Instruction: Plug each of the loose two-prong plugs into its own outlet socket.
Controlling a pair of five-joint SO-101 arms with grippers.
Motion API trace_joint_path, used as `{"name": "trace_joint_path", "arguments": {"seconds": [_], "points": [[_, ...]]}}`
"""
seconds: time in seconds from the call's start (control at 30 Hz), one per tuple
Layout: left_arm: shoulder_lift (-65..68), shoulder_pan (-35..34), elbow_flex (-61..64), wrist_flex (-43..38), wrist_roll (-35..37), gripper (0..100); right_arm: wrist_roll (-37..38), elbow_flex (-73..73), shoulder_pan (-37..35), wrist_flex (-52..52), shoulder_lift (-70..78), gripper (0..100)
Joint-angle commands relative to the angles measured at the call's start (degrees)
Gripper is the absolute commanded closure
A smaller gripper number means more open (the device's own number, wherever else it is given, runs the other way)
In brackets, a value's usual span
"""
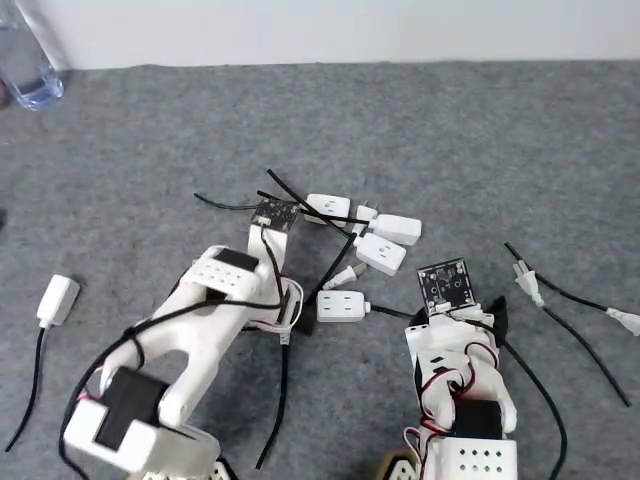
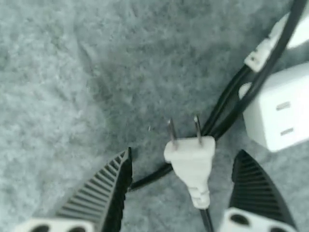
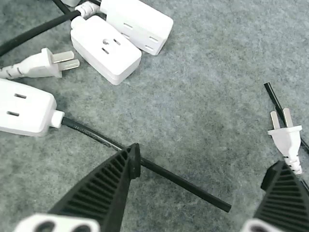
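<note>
The left gripper (image 2: 185,153) was wide open, holding nothing, with a two-prong plug (image 2: 190,157) lying between its jaws. It looked ready to grab; next it should squeeze shut. Seen from above, the outlet sockets (image 1: 380,253) lay at its three o'clock. The right gripper (image 3: 206,157) gaped empty.

A grey, felt-like mat covers the counter (image 1: 130,150) from edge to edge. A plain white wall (image 1: 350,30) runs along its far side. A clear bottle (image 1: 25,60) stands in the far corner. The light is soft and even, with faint shadows.
</note>
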Motion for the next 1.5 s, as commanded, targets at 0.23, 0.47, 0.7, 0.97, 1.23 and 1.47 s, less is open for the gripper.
{"name": "trace_joint_path", "arguments": {"seconds": [0.23, 0.47, 0.7, 0.97, 1.23, 1.47], "points": [[3.2, 4.6, -5.4, 1.5, 0.0, 96, -0.2, 0.8, -0.5, 0.6, -0.4, 62.3], [3.2, 5.5, -5.4, 1.5, 0.0, 99, -0.2, 0.8, -0.5, 0.6, -0.4, 62.3], [-1.4, 5.8, -10.7, 7.9, 0.0, 99, -0.2, 0.8, -0.5, 0.5, -0.4, 62.3], [-9.2, 5.8, -16.1, 16.4, 0.0, 99, -0.2, 0.8, -0.5, 0.5, -0.4, 62.3], [-10.6, 8.4, -23.3, 14.9, -3.0, 99, -0.2, 0.8, -0.4, 0.6, -0.4, 62.3], [-10.6, 18.6, -27.7, 7.9, -14.7, 99, -0.4, 0.8, 6.6, -4.0, -0.9, 62.3]]}}
